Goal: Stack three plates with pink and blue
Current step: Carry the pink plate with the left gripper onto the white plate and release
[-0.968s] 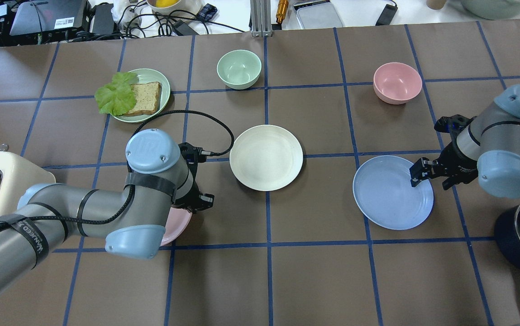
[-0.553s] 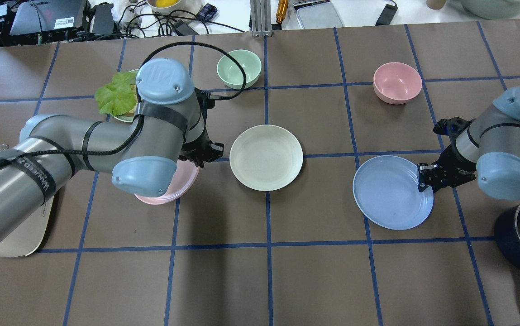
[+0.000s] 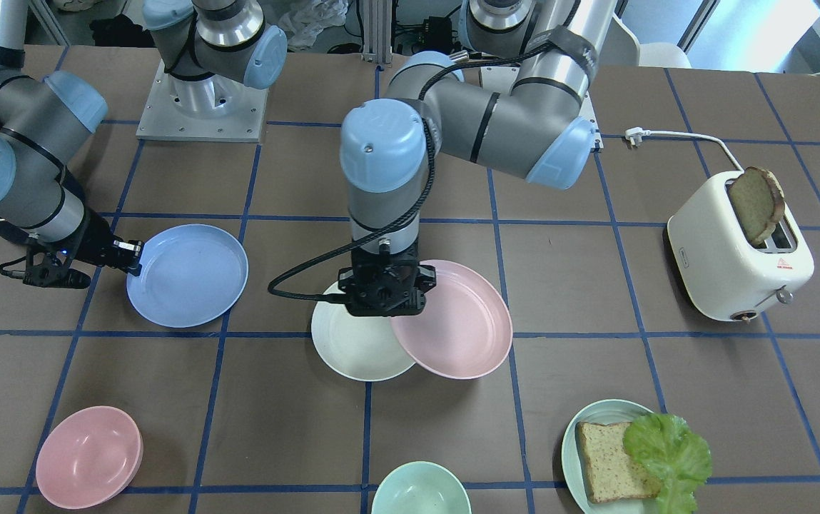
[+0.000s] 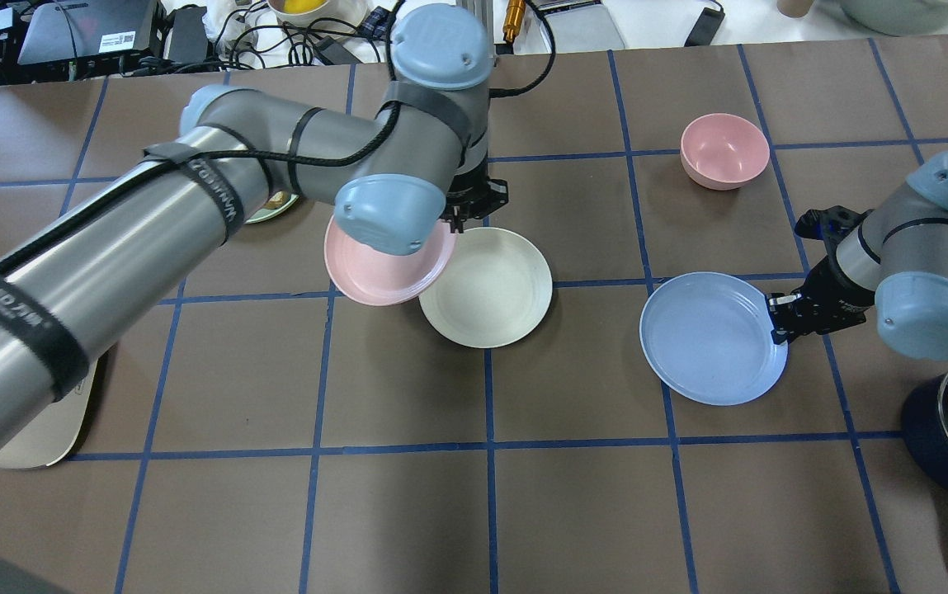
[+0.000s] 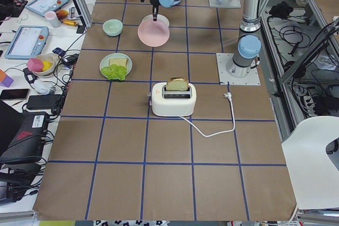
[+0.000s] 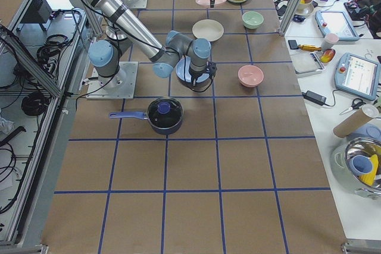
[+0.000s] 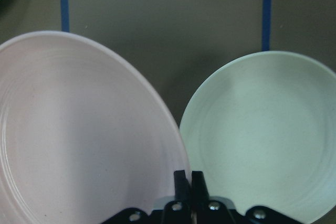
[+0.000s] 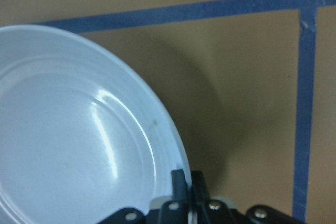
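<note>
Two rims pinched: tilted pink plate (image 4: 374,268), left jaws, overlapping cream plate (image 4: 494,293); blue plate (image 4: 709,338), right jaws.

The pink plate (image 4: 374,272) covers 1 edge of the cream plate (image 4: 494,289) — beyond it, the left arm (image 4: 193,198) hides nearly all of the green plate (image 4: 271,216).

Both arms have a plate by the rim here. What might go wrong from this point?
1. The left gripper pinches only the rim of the pale pink round plate, which overlaps just one edge of the cream-white round plate; released here, it would likely land lopsided and slide off.
2. The right gripper grips the light blue round plate by its rim alone; lifting may let it droop or slip.
</note>
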{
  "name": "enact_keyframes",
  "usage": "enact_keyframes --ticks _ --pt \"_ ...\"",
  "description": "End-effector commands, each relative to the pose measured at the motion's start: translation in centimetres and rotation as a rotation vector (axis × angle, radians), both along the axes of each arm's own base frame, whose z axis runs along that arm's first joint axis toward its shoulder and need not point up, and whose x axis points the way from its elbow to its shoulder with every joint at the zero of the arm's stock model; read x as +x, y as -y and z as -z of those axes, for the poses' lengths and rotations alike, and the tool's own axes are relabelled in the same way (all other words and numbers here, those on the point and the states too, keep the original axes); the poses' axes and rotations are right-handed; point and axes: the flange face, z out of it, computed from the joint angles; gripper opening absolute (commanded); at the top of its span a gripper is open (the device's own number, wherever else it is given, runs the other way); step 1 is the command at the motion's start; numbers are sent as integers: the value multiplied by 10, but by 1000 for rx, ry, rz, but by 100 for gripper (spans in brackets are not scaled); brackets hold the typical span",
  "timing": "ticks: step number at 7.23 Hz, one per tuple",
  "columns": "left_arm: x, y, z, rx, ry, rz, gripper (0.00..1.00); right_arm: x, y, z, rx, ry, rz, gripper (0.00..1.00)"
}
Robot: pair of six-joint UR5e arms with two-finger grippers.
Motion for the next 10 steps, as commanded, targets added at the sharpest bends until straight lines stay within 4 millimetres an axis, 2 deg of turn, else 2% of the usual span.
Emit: enact_keyframes --ticks 1,2,3,5,7,8,9,10 --pt "-66 10 27 34 33 -49 0 -8 21 -36 -6 5 4 0" --pt "-81 -2 43 78 62 -79 0 -11 31 -52 -9 5 7 0" --pt "-86 -4 51 85 67 -79 0 -13 35 -59 -12 3 10 0" --pt "-100 -11 79 113 81 -64 0 -15 37 -61 -15 -3 10 0" --pt "-103 -10 84 112 86 -61 0 -17 41 -65 -20 -12 9 0" --pt "-103 -11 80 102 89 -53 58 -17 42 -70 -26 -15 11 0" --pt "-100 -10 63 62 88 -47 100 -17 43 -72 -30 -18 18 0" --pt "-96 -6 55 48 79 -52 100 -16 44 -73 -30 -22 36 0"
